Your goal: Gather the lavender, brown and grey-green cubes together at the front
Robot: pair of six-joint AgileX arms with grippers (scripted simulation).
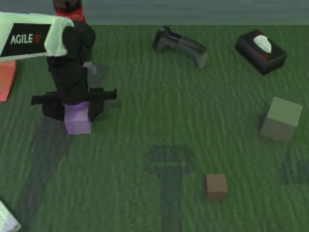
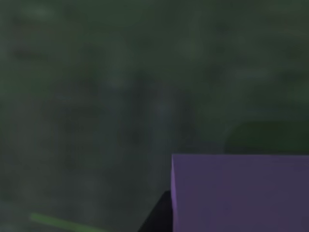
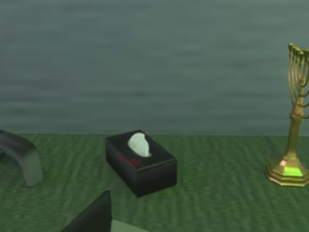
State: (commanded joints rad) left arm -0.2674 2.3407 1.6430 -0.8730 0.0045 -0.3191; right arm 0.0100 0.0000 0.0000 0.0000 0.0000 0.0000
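The left gripper (image 1: 77, 108) was seen at the left side of the table, lowered over the lavender cube (image 1: 78, 120), with its black fingers set on either side of the cube's far part. The fingers looked closed narrowly against the cube, so it was taken as held; whether the cube was lifted off the carpet (image 1: 145, 121) could not be told. In the left wrist view the lavender cube (image 2: 239, 192) was seen very close, filling a corner, with a dark finger (image 2: 157, 217) beside its edge and blurred green carpet behind. The brown cube (image 1: 215, 186) was found near the front, right of centre, resting alone on the carpet. The grey-green cube (image 1: 281, 119) was found at the right side, farther back than the brown one and well apart from it. Both were well apart from the lavender cube. A black tissue box (image 1: 260, 50) was seen at the far right, and a dark grey handheld scanner (image 1: 181, 46) at the far centre. The right gripper was not seen in the top view, so whether it was wide or narrow could not be told. In the right wrist view the tissue box (image 3: 140, 162) and a gold candle holder (image 3: 292, 121) were shown on the carpet.
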